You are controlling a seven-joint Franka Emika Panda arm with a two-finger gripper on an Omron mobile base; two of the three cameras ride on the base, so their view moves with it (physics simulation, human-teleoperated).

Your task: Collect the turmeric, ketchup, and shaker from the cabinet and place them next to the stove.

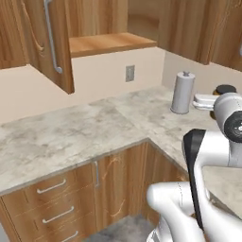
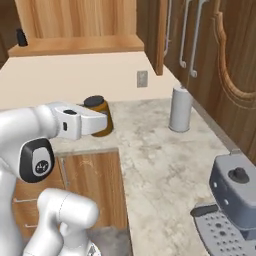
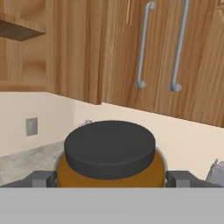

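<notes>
A home kitchen: wood wall cabinets (image 1: pixel 198 28) with silver bar handles (image 3: pixel 142 48), a marble-look corner countertop (image 1: pixel 71 132) over drawers (image 1: pixel 52 208), a paper-towel roll (image 2: pixel 180 109), and a grey-blue coffee machine (image 2: pixel 235 192).

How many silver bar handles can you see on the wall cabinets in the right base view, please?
3: three vertical handles on the cabinet doors at upper right, one left, one middle, one right. Others may lie outside the frame.

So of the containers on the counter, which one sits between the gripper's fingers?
The turmeric: the short jar with a dark lid and orange-brown contents, held by the gripper. The tall grey paper-towel roll stands apart, nearer the wall.
</notes>
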